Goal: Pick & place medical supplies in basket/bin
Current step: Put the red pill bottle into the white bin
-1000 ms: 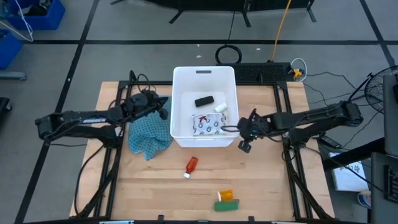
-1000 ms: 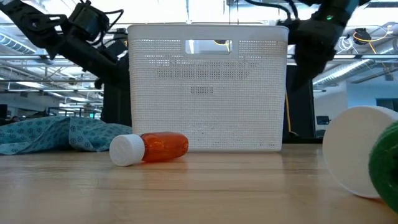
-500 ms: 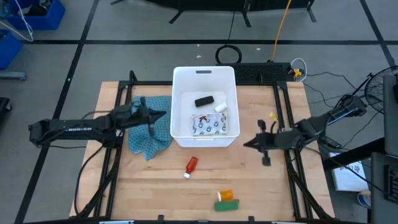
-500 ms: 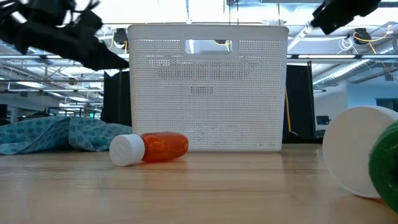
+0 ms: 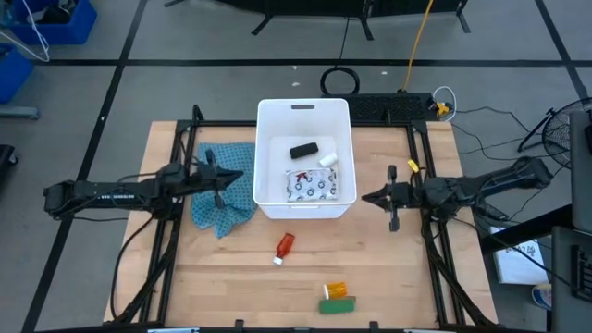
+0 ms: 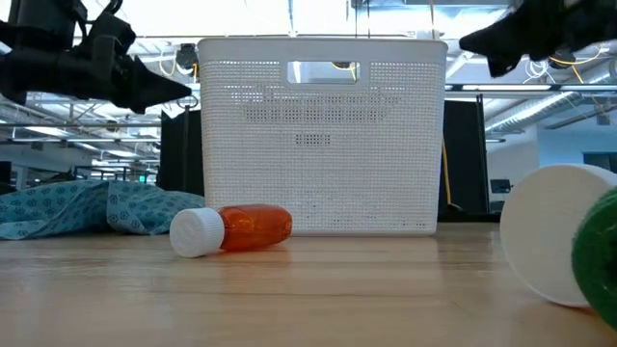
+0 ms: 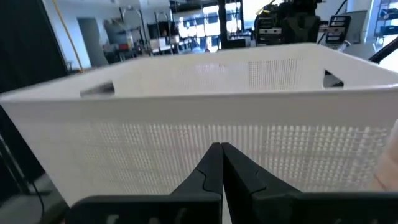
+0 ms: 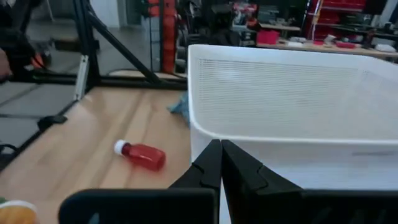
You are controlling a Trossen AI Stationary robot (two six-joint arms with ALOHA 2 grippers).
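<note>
Left gripper [image 5: 233, 175], fingers pressed together and empty, hovers over the teal checked cloth [image 5: 222, 196] beside the white rectangular plastic tub [image 5: 304, 116]. Right gripper [image 5: 368, 197], likewise closed and empty, hangs off the tub's opposite wall. The tub holds a white patterned pouch [image 5: 311, 186], black packet [image 5: 303, 150] and white cylinder [image 5: 328, 160]. On the bare wooden table [image 5: 398, 277]: red bottle [image 5: 284, 247], orange vial [image 5: 335, 289], green packet [image 5: 337, 304].

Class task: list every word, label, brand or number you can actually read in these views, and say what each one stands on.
No text reads clearly.
Left arm: pale lettering on its link, too small to read.
White pouch in the tub: dark pattern, no legible words.
Red bottle, orange vial, green packet: nothing legible.
</note>
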